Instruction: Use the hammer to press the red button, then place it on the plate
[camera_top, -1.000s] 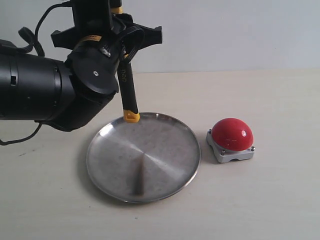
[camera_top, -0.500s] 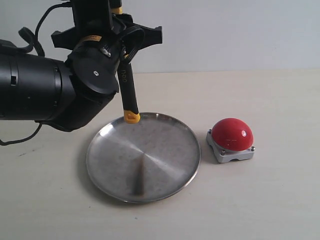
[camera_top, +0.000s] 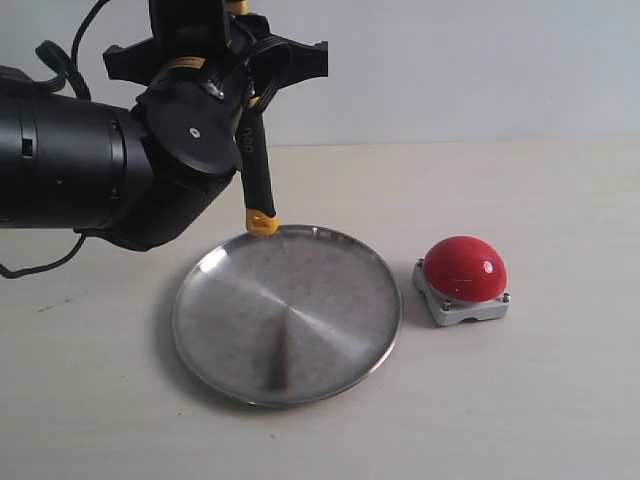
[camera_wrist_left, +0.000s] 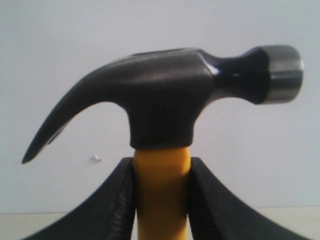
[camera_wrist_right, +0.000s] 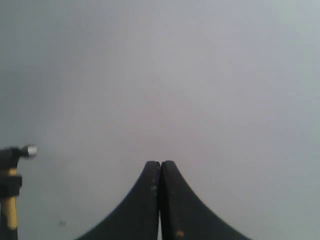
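One tight pinch on its yellow neck lets the left gripper (camera_wrist_left: 161, 167) hang the hammer (camera_wrist_left: 165, 95) handle-down above the plate (camera_top: 320, 300) rim, with the right gripper (camera_wrist_right: 160, 166) pressed together, empty, on the move.

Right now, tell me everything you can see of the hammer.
The hammer is small, with a dark metal head: round face at one end, curved pointed tail at the other. The left claw grips its yellow neck. It stands head up; the black, white-lettered handle points down, its yellow end just above the far rim of the plate, seemingly not touching.
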